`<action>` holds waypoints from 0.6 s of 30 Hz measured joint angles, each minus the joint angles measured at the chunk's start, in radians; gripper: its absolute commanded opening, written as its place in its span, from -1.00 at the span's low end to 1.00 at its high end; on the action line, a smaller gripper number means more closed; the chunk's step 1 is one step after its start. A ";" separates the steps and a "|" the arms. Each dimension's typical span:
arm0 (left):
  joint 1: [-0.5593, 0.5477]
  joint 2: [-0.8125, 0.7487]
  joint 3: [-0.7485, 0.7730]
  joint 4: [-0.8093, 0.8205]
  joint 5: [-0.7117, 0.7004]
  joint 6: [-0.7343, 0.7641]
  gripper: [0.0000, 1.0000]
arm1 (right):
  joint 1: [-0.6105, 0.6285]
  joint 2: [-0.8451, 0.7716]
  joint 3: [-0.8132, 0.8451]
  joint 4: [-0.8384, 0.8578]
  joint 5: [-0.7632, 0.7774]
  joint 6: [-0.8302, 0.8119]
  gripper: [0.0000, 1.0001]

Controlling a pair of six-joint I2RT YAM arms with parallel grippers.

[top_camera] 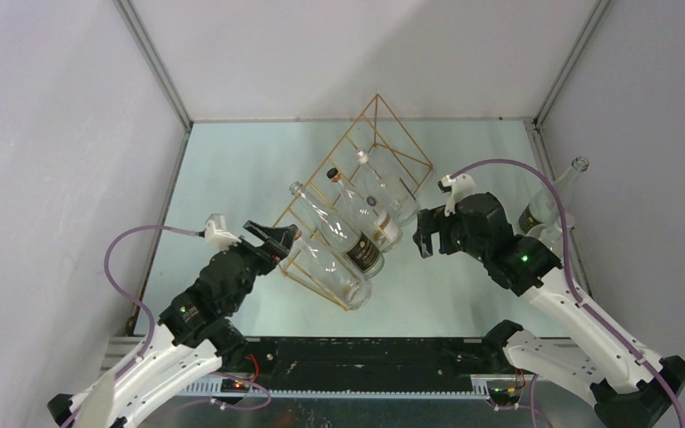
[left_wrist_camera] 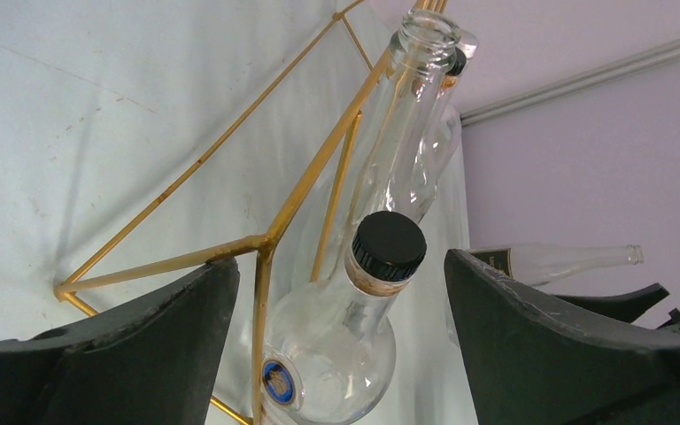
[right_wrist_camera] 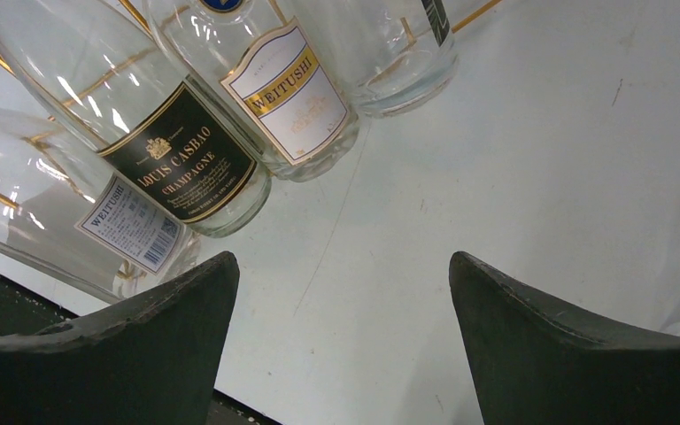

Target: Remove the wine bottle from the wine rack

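Note:
The gold wire wine rack [top_camera: 383, 143] stands in the middle of the table and shows close up in the left wrist view [left_wrist_camera: 319, 168]. Several clear glass bottles lie in it, necks to the far left, bases to the near right. One has a black cap [left_wrist_camera: 390, 243], one an open neck [left_wrist_camera: 425, 31], one a black champagne label [right_wrist_camera: 181, 164], one a white label [right_wrist_camera: 292, 93]. My left gripper [top_camera: 278, 239] is open and empty at the rack's left corner, its jaws either side of the capped neck without touching it [left_wrist_camera: 341, 261]. My right gripper [top_camera: 421, 234] is open and empty just right of the bottle bases, over bare table [right_wrist_camera: 341, 257].
Another clear bottle [top_camera: 555, 201] sits off the rack by the right wall, behind my right arm; it also shows in the left wrist view [left_wrist_camera: 575, 258]. Grey walls close in the pale table [top_camera: 232, 169] on three sides. A black rail runs along the near edge.

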 measured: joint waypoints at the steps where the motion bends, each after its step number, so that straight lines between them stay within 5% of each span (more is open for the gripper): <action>1: 0.012 -0.003 0.000 0.000 0.011 0.000 0.87 | 0.000 0.000 0.000 -0.001 0.000 0.000 0.83; 18: 0.188 0.034 0.000 0.051 0.115 0.051 0.88 | 0.000 0.000 0.000 -0.011 0.003 0.000 0.83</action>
